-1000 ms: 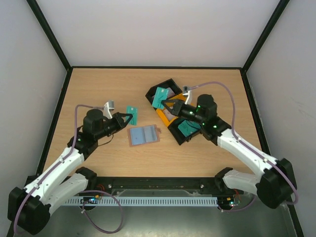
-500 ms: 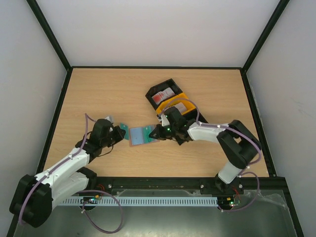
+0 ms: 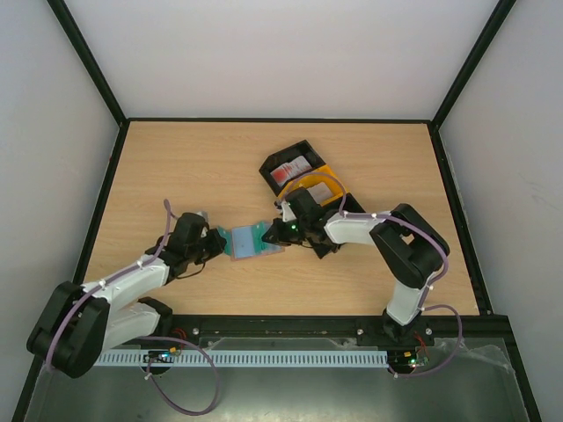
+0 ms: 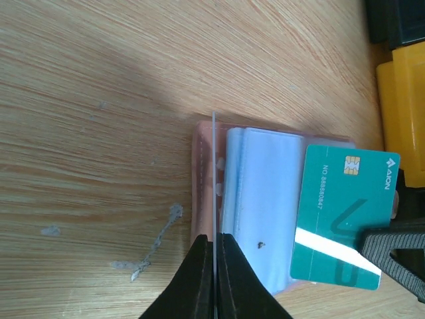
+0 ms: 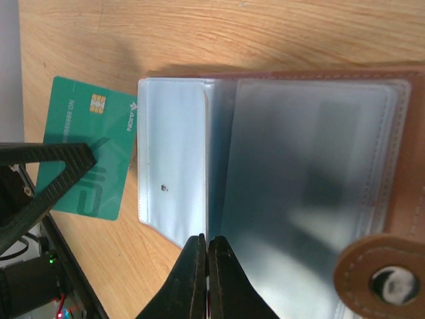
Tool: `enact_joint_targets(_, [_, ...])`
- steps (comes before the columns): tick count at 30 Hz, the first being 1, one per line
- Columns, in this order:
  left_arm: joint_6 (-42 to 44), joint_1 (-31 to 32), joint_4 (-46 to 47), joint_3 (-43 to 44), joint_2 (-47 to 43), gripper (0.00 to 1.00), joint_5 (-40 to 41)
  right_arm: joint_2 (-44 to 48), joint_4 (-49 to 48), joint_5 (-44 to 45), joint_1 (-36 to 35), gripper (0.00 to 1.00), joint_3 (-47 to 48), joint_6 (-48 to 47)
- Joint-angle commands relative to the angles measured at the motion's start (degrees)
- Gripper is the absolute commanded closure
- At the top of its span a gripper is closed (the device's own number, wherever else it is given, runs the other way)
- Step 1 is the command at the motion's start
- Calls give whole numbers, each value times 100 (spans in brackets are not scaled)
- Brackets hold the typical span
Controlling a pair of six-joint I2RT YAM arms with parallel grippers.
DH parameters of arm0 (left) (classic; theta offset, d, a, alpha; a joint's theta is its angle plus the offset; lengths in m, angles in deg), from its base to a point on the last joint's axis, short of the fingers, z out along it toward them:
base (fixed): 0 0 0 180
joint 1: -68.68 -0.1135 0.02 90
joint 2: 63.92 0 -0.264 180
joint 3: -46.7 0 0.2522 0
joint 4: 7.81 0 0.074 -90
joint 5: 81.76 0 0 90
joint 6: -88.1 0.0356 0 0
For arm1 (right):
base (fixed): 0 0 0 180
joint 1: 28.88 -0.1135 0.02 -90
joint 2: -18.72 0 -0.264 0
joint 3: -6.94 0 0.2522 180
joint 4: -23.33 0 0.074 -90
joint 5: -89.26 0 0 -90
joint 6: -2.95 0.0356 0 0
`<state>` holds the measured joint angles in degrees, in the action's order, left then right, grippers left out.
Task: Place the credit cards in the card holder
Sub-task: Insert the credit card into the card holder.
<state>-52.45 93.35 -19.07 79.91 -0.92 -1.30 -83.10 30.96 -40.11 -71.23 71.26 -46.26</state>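
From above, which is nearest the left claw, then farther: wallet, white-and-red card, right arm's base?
1. card holder, just right of the left gripper.
2. white-and-red card, in the black tray farther back.
3. right arm's base, near edge, far right.

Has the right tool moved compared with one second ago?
Yes. The right tool left the black tray and came toward the near-left, down to the card holder.

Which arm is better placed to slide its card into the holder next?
Probably right: the right tool holds its card overlapping the holder, while the left tool's card only reaches the holder's outer edge.
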Motion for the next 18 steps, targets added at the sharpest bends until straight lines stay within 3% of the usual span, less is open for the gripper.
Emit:
enact_joint_targets(1, [131, -23, 62, -49, 127, 97, 133, -139, 152, 393, 16, 98, 184, 72])
enact_joint_targets(6, [128, -23, -7, 42, 270, 97, 162, 33, 664, 1241, 44, 97, 273, 198])
enact_joint_targets(18, [233, -23, -55, 157, 424, 98, 84, -267, 180, 28, 48, 96, 115, 122])
